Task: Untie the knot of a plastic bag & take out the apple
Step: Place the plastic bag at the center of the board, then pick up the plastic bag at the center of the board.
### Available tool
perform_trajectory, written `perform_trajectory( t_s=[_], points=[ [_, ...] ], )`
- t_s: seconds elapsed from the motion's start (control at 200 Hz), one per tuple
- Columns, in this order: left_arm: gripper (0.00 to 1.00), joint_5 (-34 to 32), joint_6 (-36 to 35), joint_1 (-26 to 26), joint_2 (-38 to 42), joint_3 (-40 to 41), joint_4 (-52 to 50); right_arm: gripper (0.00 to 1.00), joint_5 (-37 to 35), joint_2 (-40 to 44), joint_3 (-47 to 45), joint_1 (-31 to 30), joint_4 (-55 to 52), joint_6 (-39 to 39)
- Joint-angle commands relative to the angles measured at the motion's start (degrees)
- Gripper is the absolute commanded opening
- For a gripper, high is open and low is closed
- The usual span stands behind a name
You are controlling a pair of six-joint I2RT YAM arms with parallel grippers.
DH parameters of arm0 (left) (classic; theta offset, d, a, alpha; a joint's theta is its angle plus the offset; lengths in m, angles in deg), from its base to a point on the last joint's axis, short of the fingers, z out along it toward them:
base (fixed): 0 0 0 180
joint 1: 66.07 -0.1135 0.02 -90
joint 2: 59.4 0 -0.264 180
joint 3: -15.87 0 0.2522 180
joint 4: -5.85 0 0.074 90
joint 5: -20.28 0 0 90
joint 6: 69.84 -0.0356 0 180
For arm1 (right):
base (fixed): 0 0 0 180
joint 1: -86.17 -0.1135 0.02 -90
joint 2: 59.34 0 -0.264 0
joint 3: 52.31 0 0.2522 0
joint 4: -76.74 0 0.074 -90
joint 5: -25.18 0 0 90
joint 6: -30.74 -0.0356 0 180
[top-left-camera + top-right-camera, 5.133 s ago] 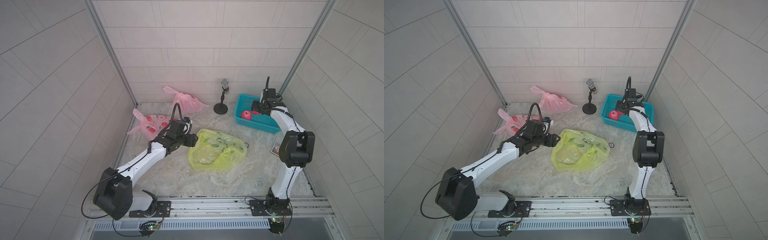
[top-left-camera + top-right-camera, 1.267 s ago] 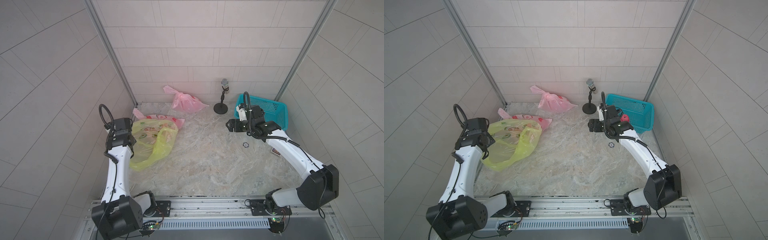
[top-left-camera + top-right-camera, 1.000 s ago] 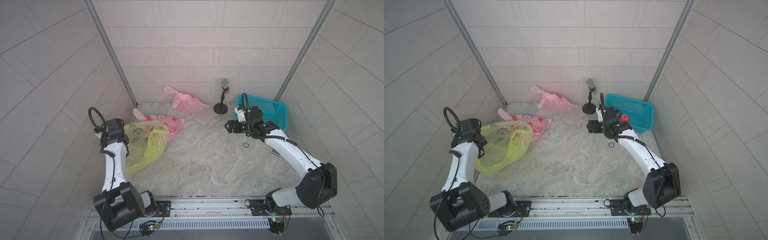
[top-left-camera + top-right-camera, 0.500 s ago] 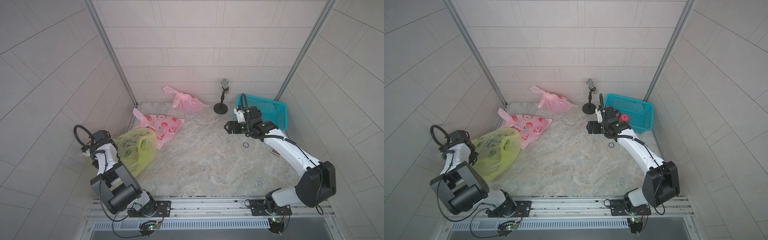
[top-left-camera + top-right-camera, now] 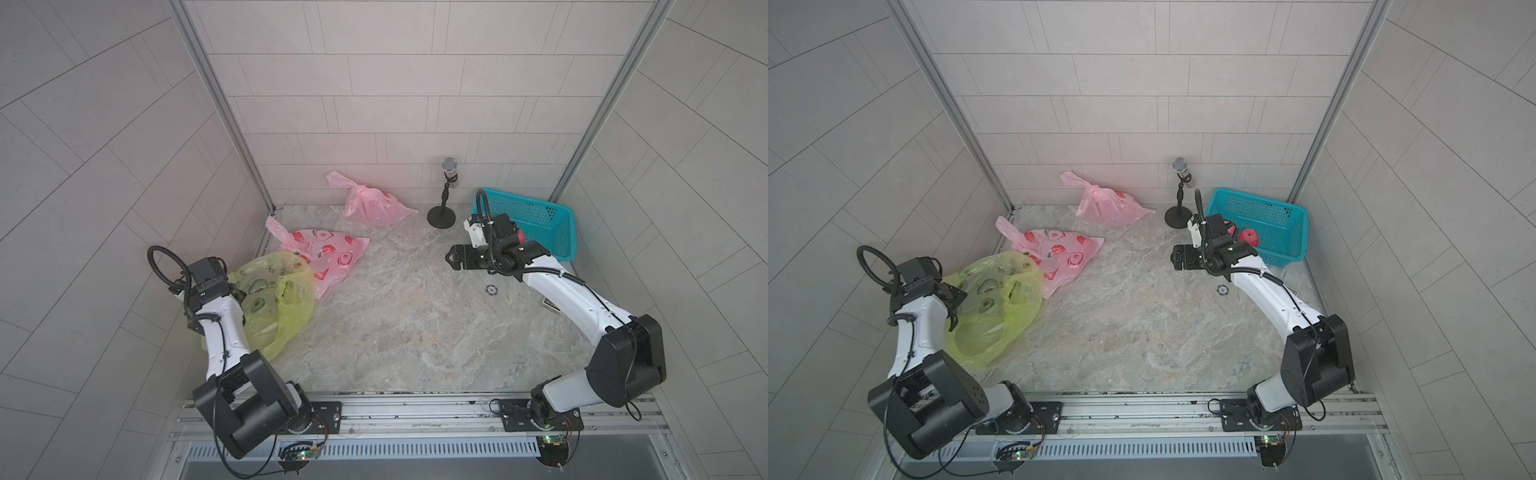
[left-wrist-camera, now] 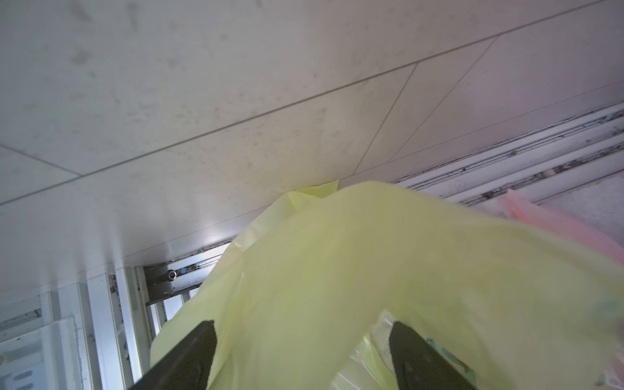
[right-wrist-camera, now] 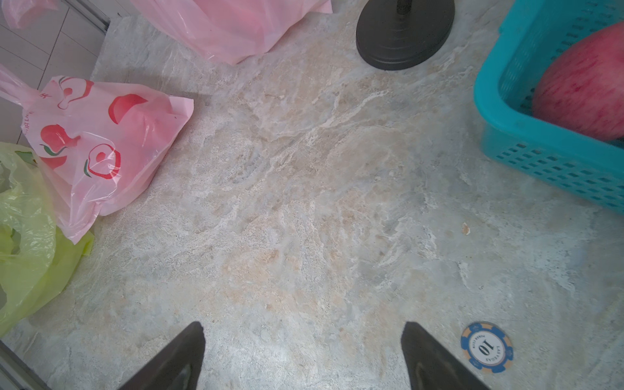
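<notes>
A yellow-green plastic bag (image 5: 276, 307) (image 5: 994, 311) with avocado prints lies slumped at the table's left edge. My left gripper (image 5: 957, 307) (image 6: 303, 326) is at its wall side with jaws wide open, and loose yellow film lies between the fingers. A red apple (image 5: 1249, 237) (image 7: 580, 91) sits in the teal basket (image 5: 1283, 237) at the back right. My right gripper (image 5: 451, 258) (image 7: 304, 326) hovers open and empty over the table, left of the basket. A pink fruit-print bag (image 5: 328, 257) (image 7: 98, 145) lies behind the yellow one.
A second pink bag (image 5: 370, 203), knotted, lies against the back wall. A microphone stand (image 5: 442, 216) is next to the basket. A poker chip (image 5: 491, 288) (image 7: 486, 346) and a small card (image 5: 549, 303) lie under my right arm. Tiled walls close in on three sides.
My left arm dragged the yellow bag from mid-table to the left wall, and its jaws have just opened. My right arm left the basket and moved out over the table.
</notes>
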Motion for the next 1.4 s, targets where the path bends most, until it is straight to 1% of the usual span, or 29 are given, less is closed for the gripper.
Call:
perform_trajectory(
  t_s=[0.0,0.055,0.125,0.17,0.22,0.25,0.285,0.405,0.465,0.56,0.715,0.871,1.026,1.071,1.121,1.186,1.281,1.396],
  points=[
    [0.87,1.1,2.0,0.3,1.3,-3.4,-1.6,0.93,0.1,-0.2,2.2,-0.3,-1.3,0.7],
    [0.87,2.5,1.3,0.9,1.6,-5.1,-1.8,0.93,0.2,-0.2,2.5,-0.4,-1.5,0.7],
    [0.85,2.0,0.7,2.2,1.6,-7.0,-2.6,0.93,0.2,0.0,2.6,-0.4,-1.4,0.7],
    [0.85,2.1,0.7,2.2,1.6,-7.8,-2.8,0.93,0.2,0.1,2.6,-0.4,-1.5,0.7],
    [0.85,5.4,-0.4,2.2,0.6,-8.1,-1.4,0.93,0.1,0.4,2.6,-0.4,-1.5,0.7],
    [0.85,7.5,-1.4,2.3,0.0,-8.9,-2.5,0.93,0.0,0.4,2.6,-0.4,-1.5,0.8],
    [0.85,7.7,-2.0,2.6,-0.5,-9.7,-3.8,0.93,0.0,0.5,2.4,-0.4,-1.3,0.8],
    [0.84,7.0,2.0,2.8,0.8,-7.1,-3.8,0.93,0.6,0.7,1.6,-0.4,-0.7,0.2],
    [0.84,9.0,0.2,3.7,1.9,-7.4,-3.8,0.93,0.8,1.1,1.0,-0.4,-0.5,0.1],
    [0.84,8.7,-4.7,7.3,2.4,-10.0,-4.4,0.93,1.1,1.1,0.6,-0.4,-0.5,0.1],
    [0.83,11.1,-8.9,11.3,1.7,-14.2,-5.4,0.93,1.6,0.9,1.0,-0.9,-0.6,0.0],
    [0.82,11.0,-10.2,16.3,-0.9,-17.7,-5.7,0.93,1.2,0.8,1.5,-1.3,-0.8,0.3],
    [0.82,12.9,-11.9,21.7,-5.2,-19.8,-2.7,0.93,0.8,0.9,1.3,-1.4,-0.9,0.2],
    [0.82,14.7,-11.3,22.5,-7.0,-19.8,-0.7,0.94,0.7,0.9,1.2,-1.4,-0.8,0.2],
    [0.82,15.0,-10.6,23.3,-9.1,-20.0,1.0,0.94,0.6,0.9,1.2,-1.4,-0.8,0.3],
    [0.82,13.4,-10.2,24.7,-11.9,-20.1,3.6,0.94,0.4,1.0,1.1,-1.4,-0.8,0.3],
    [0.82,13.6,-8.5,24.8,-16.0,-19.7,8.9,0.94,0.0,1.0,0.9,-1.4,-0.9,0.3],
    [0.82,11.4,-8.6,24.9,-20.8,-21.2,12.9,0.94,-0.4,0.5,1.1,-1.4,-1.0,0.3]
  ],
)
